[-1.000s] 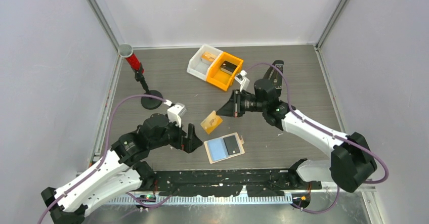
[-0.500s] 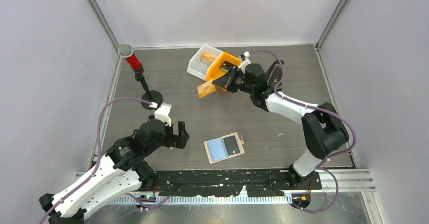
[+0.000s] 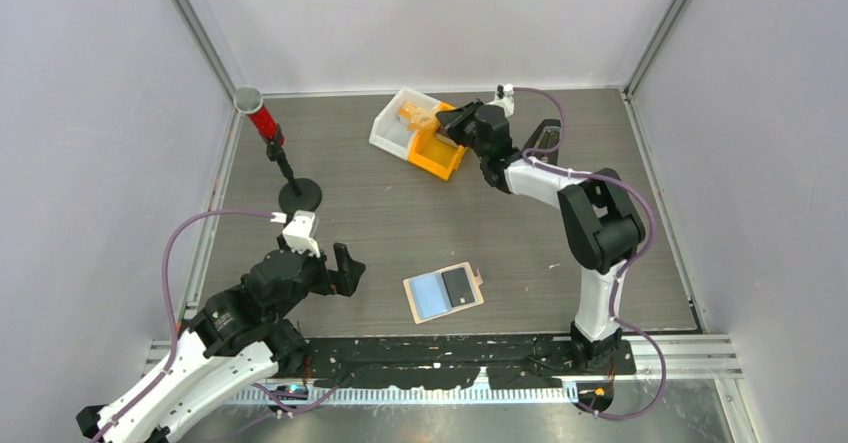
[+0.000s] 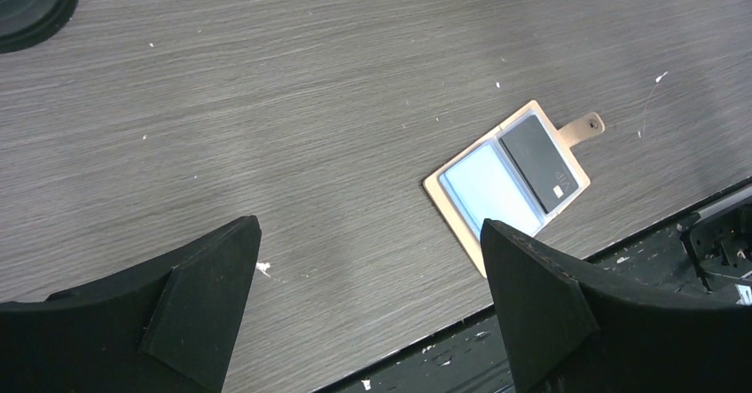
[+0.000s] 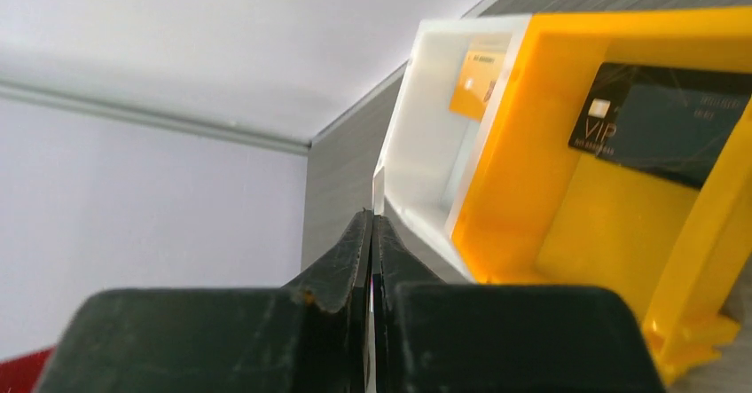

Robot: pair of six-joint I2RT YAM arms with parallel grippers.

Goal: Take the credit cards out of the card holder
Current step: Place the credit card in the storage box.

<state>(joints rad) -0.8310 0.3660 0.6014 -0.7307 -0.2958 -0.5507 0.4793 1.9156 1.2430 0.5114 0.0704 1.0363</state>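
Observation:
The tan card holder (image 3: 474, 278) lies open near the table's front edge, its tab to the right. A light blue card (image 3: 430, 296) and a dark card (image 3: 457, 284) sit in it. The holder (image 4: 458, 214), blue card (image 4: 488, 189) and dark card (image 4: 537, 159) also show in the left wrist view. My left gripper (image 3: 342, 271) (image 4: 368, 229) is open and empty, to the left of the holder. My right gripper (image 3: 447, 120) (image 5: 372, 220) is shut on an orange card (image 3: 420, 118), held edge-on over the white bin (image 3: 390, 129). No silvery grey card shows.
The white bin (image 5: 426, 145) holds another orange card (image 5: 474, 82). The orange bin (image 3: 437, 153) (image 5: 621, 242) beside it holds a black card (image 5: 656, 127). A red tool on a black stand (image 3: 300, 195) is at the back left. A black case (image 3: 545, 138) lies behind the right arm.
My right gripper carried the orange card from the table's middle back to the bins. My left arm drew back to the left, away from the holder.

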